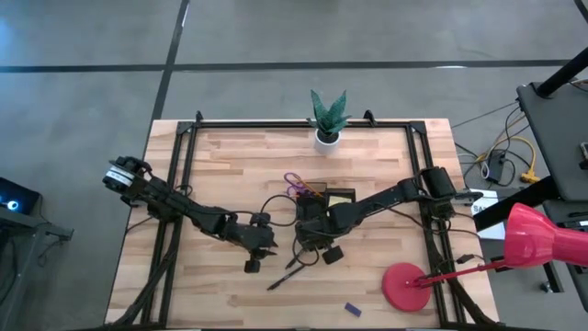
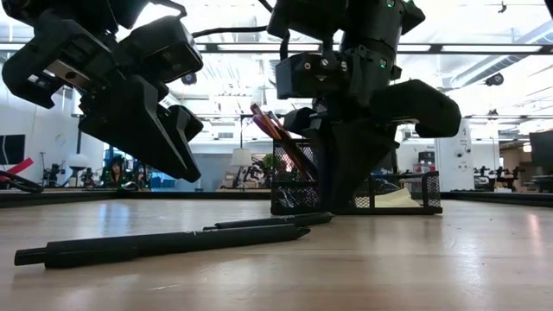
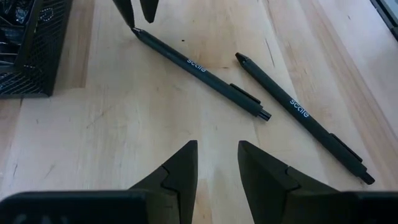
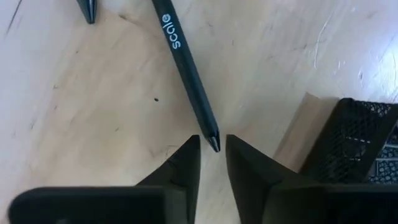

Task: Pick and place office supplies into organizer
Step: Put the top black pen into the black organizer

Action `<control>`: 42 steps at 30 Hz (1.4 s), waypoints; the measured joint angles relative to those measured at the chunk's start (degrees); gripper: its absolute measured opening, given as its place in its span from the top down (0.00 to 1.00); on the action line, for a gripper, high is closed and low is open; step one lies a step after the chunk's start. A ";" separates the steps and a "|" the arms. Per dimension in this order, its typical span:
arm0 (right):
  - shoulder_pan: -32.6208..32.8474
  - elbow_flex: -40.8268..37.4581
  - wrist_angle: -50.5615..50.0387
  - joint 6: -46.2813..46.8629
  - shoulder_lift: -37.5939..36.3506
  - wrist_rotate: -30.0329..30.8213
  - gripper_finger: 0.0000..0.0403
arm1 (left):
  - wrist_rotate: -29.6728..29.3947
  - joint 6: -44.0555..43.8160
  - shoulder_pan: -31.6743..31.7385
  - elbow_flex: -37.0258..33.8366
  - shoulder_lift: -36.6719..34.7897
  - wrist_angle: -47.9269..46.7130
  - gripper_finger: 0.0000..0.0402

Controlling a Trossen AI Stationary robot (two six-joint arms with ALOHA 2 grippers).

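Two black pens lay flat on the bare wood in front of the organizer [image 1: 326, 200], one [image 4: 186, 68] with its tip right at the right gripper [image 4: 213, 152] — the fingers stood a narrow gap apart on either side of that tip, not clamped on it. The other pen [image 3: 301, 115] lay just beside the first, apart from it. The organizer sat near the middle of the table [image 1: 202, 294], purple-handled scissors [image 1: 294, 181] and orange pens [image 2: 278, 138] standing in its taller mesh cup, a yellow pad in its low tray. The left gripper [image 3: 217, 165] hung above the boards just short of the pens, fingers parted and holding nothing. A tiny blue block [image 1: 351, 309] lay alone toward the near edge — plenty of open wood around it, beside the red lamp base [image 1: 409, 285].
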 joint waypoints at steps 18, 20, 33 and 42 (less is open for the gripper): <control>-0.04 -0.30 3.00 -1.30 0.59 0.00 0.82 | 0.00 -0.05 0.00 -0.02 0.00 -0.02 0.75; -0.02 -0.32 2.46 0.04 1.10 0.00 0.85 | 0.00 -0.05 -0.01 -0.02 0.00 -0.04 0.75; 0.00 -0.26 2.12 3.09 2.49 -0.10 0.89 | 0.00 -0.07 0.00 -0.06 0.00 -0.07 0.75; -0.02 -0.24 2.12 12.56 2.58 -1.29 0.94 | 0.00 -0.04 0.00 -0.50 0.00 0.09 0.75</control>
